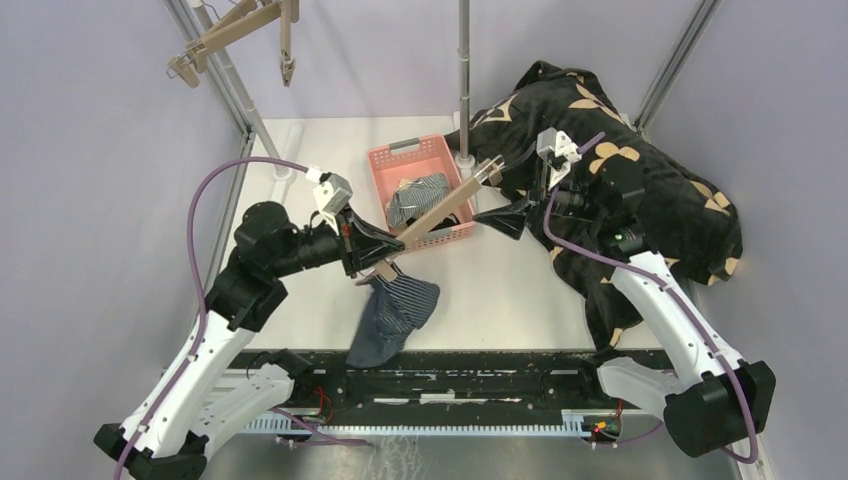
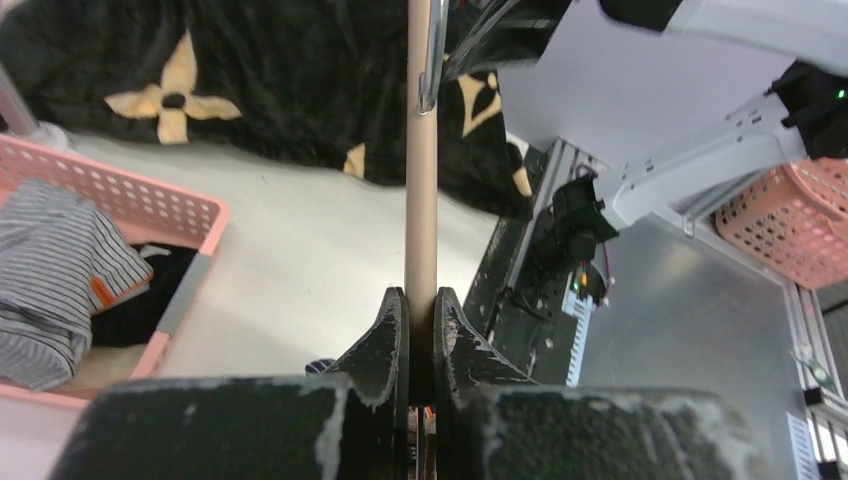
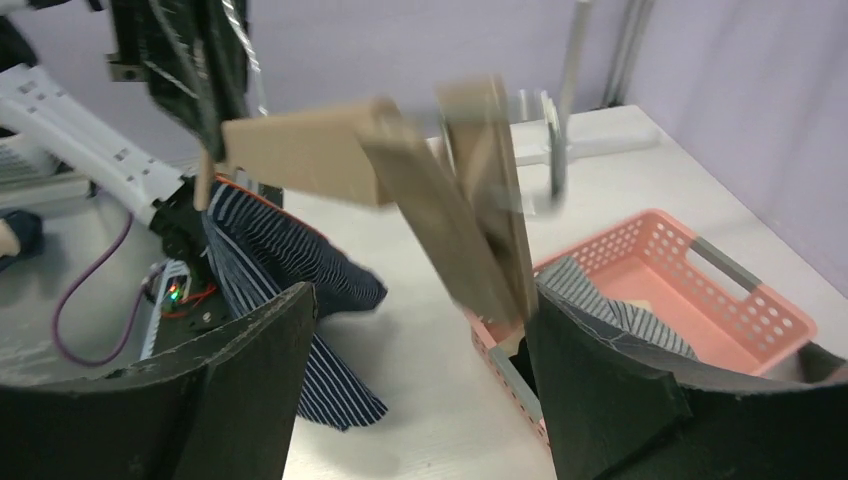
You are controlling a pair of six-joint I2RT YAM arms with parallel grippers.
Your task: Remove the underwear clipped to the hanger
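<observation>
My left gripper (image 1: 383, 255) is shut on the wooden hanger bar (image 1: 440, 212), which slants up toward the right. In the left wrist view the jaws (image 2: 421, 312) clamp the bar (image 2: 422, 180). The navy white-striped underwear (image 1: 395, 310) hangs clipped from the hanger's lower left end, clear of the table; it also shows in the right wrist view (image 3: 280, 270). My right gripper (image 1: 505, 215) is open and empty beside the hanger's right end (image 3: 470, 230), its fingers (image 3: 250, 380) wide apart. The grey-and-white striped underwear (image 1: 415, 195) and the black one (image 2: 150, 305) lie in the pink basket (image 1: 405, 152).
The big black blanket with tan flower marks (image 1: 640, 190) is heaped at the back right under my right arm. A metal pole (image 1: 463, 70) on a base stands behind the basket. A second wooden hanger (image 1: 240, 35) hangs at the top left. Frame posts stand at the corners.
</observation>
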